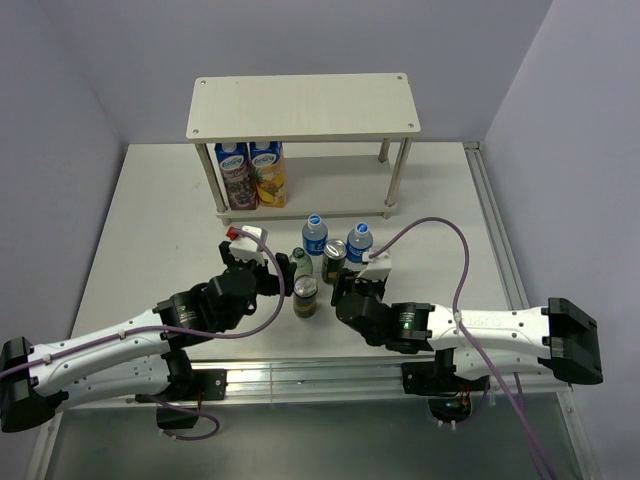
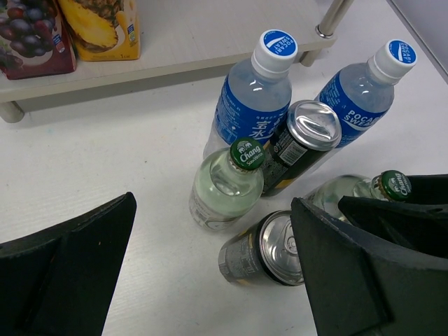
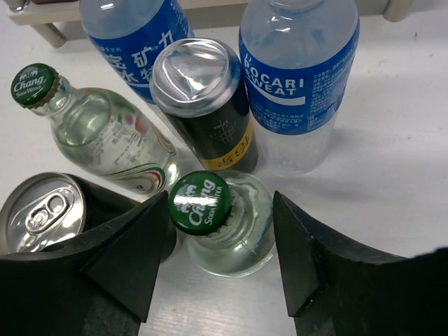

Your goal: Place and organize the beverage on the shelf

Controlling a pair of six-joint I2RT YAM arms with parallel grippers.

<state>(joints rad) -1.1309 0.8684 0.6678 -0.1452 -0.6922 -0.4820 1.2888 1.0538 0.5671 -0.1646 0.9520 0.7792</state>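
Right claw is open and grips nothing, its fingers on either side of the upright Chang soda-water bottle. The bottle stands on the table in front of the shelf. Left claw is wide open and empty.

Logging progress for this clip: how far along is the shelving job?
Done: nothing; all six drinks sit on the table before the shelf, whose lower tier holds two juice cartons. In hand: the open right end effector straddles a green-capped glass bottle, not gripping. Remaining: shelving all six.
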